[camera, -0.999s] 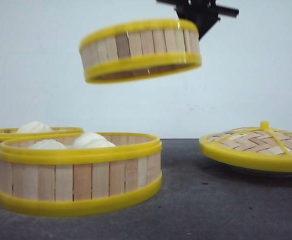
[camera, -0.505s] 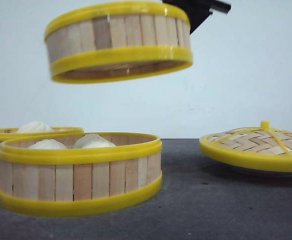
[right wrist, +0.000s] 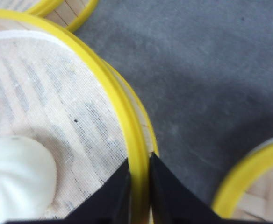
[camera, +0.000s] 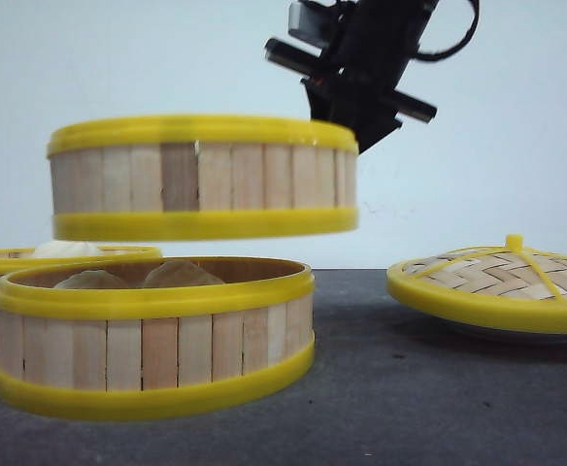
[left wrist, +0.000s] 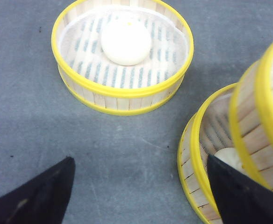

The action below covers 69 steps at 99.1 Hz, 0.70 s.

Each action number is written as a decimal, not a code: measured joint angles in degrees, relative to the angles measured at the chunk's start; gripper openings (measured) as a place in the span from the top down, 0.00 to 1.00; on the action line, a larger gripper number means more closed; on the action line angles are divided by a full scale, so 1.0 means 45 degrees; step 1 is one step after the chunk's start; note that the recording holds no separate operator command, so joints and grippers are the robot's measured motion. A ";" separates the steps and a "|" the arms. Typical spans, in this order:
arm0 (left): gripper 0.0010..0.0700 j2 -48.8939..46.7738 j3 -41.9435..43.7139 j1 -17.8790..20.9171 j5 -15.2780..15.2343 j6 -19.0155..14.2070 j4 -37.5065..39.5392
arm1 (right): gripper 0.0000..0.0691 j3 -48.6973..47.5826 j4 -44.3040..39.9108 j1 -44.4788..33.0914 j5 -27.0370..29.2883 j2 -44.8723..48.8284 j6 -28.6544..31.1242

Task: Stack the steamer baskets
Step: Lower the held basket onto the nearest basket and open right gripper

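A steamer basket [camera: 201, 180] with pale slats and yellow rims hangs level, a little above a second steamer basket [camera: 152, 335] at the front left that holds buns. My right gripper [camera: 349, 131] is shut on the right side of its rim. In the right wrist view the right gripper [right wrist: 139, 173] pinches the yellow rim [right wrist: 122, 116], and a white bun [right wrist: 17, 175] lies on the cloth liner inside. A third steamer basket [left wrist: 122, 56] with one bun stands apart on the table. My left gripper [left wrist: 139, 196] is open over bare table beside the lower basket [left wrist: 197, 154].
A domed woven lid [camera: 502, 286] with yellow rim and knob rests at the right of the grey table [camera: 410, 388]; its rim [right wrist: 251, 179] shows in the right wrist view. The third basket [camera: 21, 264] is behind the near one at far left.
The held basket has come down and to the left and levelled out. It now hangs just over the near basket instead of high above it. The left arm's motion cannot be judged.
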 joint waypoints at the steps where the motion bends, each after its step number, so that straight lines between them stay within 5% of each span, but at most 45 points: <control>1: 0.22 0.0000 0.0000 0.0000 0.0000 0.0000 0.0000 | 0.95 -0.0029 0.0058 0.0010 0.0000 0.0000 0.0000; 69: 0.22 0.0000 0.0000 0.0000 0.0000 0.0000 0.0000 | 0.95 -0.0282 0.1214 0.0869 -0.0019 0.0097 -0.0087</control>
